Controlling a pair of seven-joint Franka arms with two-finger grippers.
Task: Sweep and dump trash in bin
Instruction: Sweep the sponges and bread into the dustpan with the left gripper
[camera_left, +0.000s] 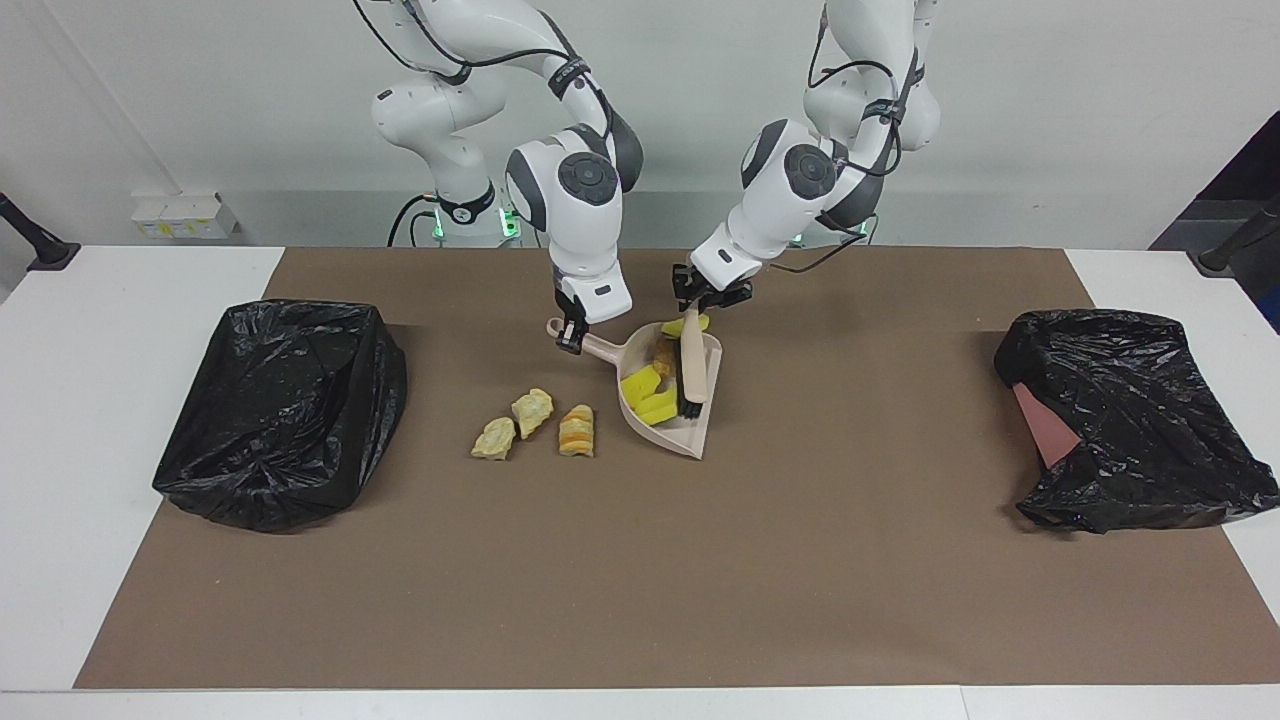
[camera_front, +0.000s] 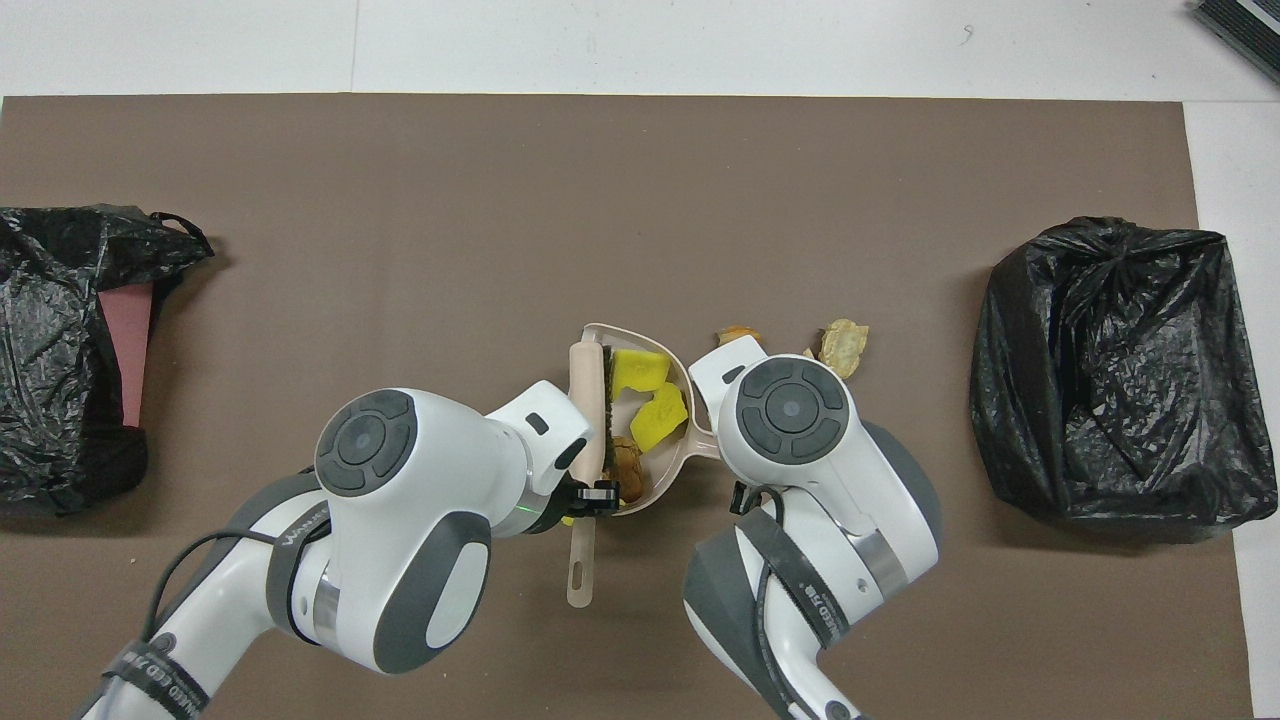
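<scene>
My right gripper (camera_left: 571, 338) is shut on the handle of the beige dustpan (camera_left: 690, 436), which rests on the brown mat. My left gripper (camera_left: 701, 301) is shut on the brush (camera_left: 692, 368), whose bristles stand inside the pan. Two yellow chunks (camera_left: 645, 395) and a brown lump (camera_left: 663, 352) lie in the pan beside the brush (camera_front: 587, 400). A third yellow chunk (camera_left: 688, 325) sits at the pan's edge nearest the robots. Three bread-like pieces (camera_left: 532, 411) lie on the mat beside the pan, toward the right arm's end.
A bin lined with a black bag (camera_left: 280, 410) stands at the right arm's end of the table. Another black-bagged bin (camera_left: 1130, 420) stands at the left arm's end, with a reddish wall showing. The brown mat (camera_left: 640, 580) is bare farther from the robots.
</scene>
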